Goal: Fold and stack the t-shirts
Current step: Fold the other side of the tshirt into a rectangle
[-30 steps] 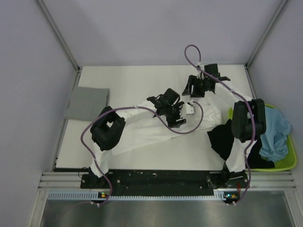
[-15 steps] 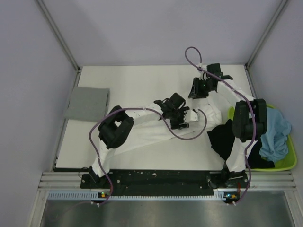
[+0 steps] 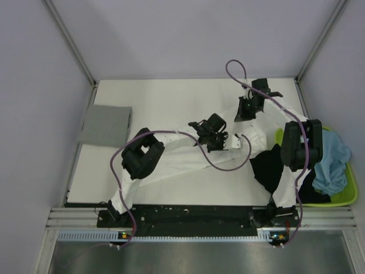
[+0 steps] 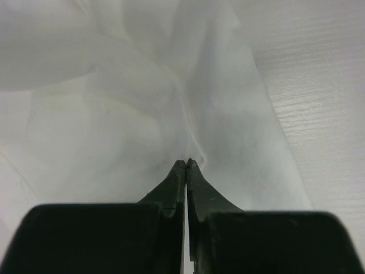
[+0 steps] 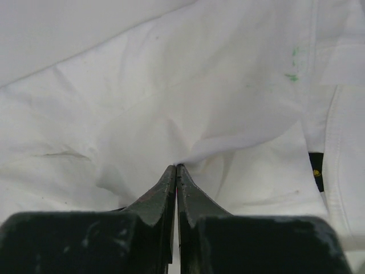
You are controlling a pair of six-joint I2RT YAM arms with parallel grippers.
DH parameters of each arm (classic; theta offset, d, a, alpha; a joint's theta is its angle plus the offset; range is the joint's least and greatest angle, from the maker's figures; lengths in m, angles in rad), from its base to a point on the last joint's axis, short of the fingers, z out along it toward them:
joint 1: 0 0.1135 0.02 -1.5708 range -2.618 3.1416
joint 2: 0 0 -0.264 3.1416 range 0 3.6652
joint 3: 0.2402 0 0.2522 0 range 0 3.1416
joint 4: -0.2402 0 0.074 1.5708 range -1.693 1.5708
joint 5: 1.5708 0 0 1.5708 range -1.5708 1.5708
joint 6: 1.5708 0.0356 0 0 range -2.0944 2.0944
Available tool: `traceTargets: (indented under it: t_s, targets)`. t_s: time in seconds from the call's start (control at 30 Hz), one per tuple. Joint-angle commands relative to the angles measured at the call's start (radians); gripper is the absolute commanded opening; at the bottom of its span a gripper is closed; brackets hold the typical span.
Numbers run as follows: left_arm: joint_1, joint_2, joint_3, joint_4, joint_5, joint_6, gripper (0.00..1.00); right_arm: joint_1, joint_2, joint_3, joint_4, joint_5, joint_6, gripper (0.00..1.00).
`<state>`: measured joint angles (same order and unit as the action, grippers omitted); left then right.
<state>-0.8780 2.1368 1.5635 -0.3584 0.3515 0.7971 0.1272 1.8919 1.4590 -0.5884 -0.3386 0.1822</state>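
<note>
A white t-shirt [image 3: 182, 157] lies rumpled across the middle of the table, running from near the left arm to the right side. My left gripper [image 3: 221, 142] is down on its middle and my right gripper [image 3: 243, 116] on its far right edge. In the left wrist view the left gripper [image 4: 187, 162] is shut, with a ridge of white cloth [image 4: 142, 114] pinched at its tips. The right gripper [image 5: 176, 167] is shut too, and a fold of the white t-shirt [image 5: 199, 85] is gathered at its tips. A folded grey t-shirt [image 3: 105, 125] lies at the far left.
A black t-shirt [image 3: 265, 165] hangs over the table's right edge by the right arm. A lime-green tray [image 3: 349, 197] at the right holds a light blue t-shirt [image 3: 331, 162]. Purple cables loop over the white shirt. Bare table [image 4: 319, 85] shows in front of the cloth.
Both grippers have closed on the white t-shirt. The left gripper has moved right and down, and the right gripper has shifted a little to the right.
</note>
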Motion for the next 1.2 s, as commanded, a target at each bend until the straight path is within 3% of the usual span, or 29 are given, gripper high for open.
traceTargets:
  t_s: [0.0,0.17,0.4,0.7,0.9,1.0,1.17]
  targets:
    - [0.008,-0.011,0.061,0.009,-0.080,-0.076,0.00,-0.011,-0.074,-0.025,-0.037,0.068,-0.030,0.00]
    - [0.056,-0.032,0.158,-0.097,-0.029,-0.165,0.00,-0.011,-0.151,-0.089,-0.059,0.101,-0.050,0.00]
    - [0.080,-0.031,0.156,-0.100,-0.051,-0.219,0.00,-0.009,-0.191,-0.068,-0.093,0.090,-0.046,0.00]
    - [0.109,-0.043,0.132,-0.028,-0.195,-0.355,0.00,0.022,-0.005,0.095,-0.014,0.049,0.042,0.01]
    - [0.119,-0.051,0.089,-0.001,-0.203,-0.386,0.00,0.029,0.101,0.192,-0.007,0.027,0.073,0.30]
    - [0.120,-0.049,0.079,0.001,-0.195,-0.386,0.00,0.026,0.089,0.187,-0.008,0.036,0.054,0.40]
    - [0.122,-0.046,0.081,0.013,-0.189,-0.394,0.00,-0.006,-0.006,0.112,-0.014,0.053,0.043,0.46]
